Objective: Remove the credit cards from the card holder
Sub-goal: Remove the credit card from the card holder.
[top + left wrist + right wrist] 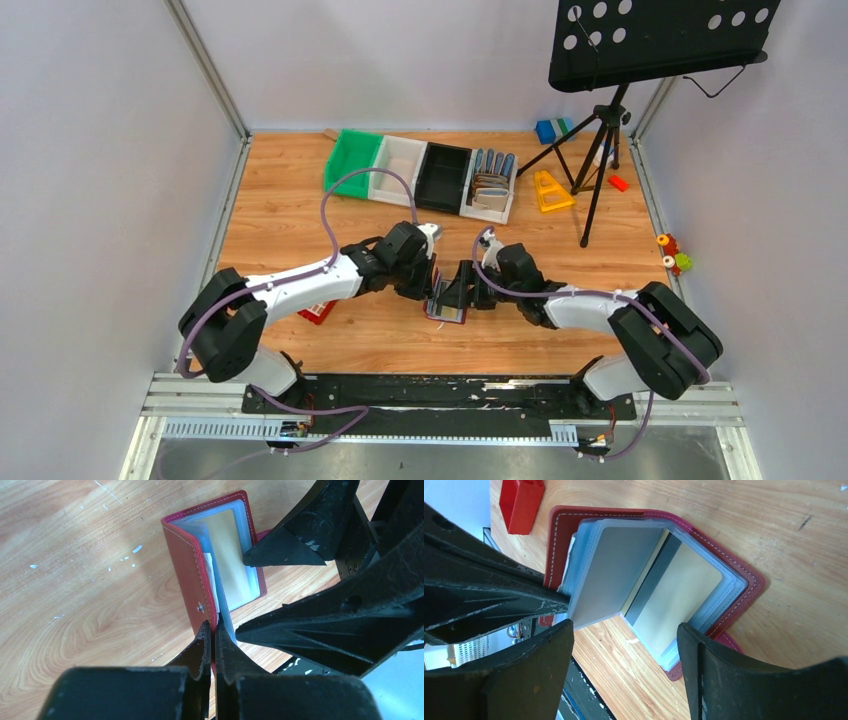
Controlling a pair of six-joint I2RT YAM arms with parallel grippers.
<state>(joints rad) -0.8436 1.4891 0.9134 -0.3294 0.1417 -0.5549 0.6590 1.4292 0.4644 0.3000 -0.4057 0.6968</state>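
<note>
The card holder [447, 306] lies open on the table [290, 190], in the middle toward the near edge, between both arms. The left gripper [212, 630] is clenched on its raised maroon cover and a clear sleeve. The right gripper [624, 647] is released, its fingers spread on either side of the sleeved gold card [684, 595] and grey card [614, 565].

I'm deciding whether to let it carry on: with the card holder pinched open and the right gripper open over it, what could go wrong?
The left gripper pinches only a thin edge of the card holder, so a pull might slip it free or drag it along. The gold card sits inside a clear sleeve; the right gripper may grab sleeve and card together. The two grippers are crowded and could collide.
</note>
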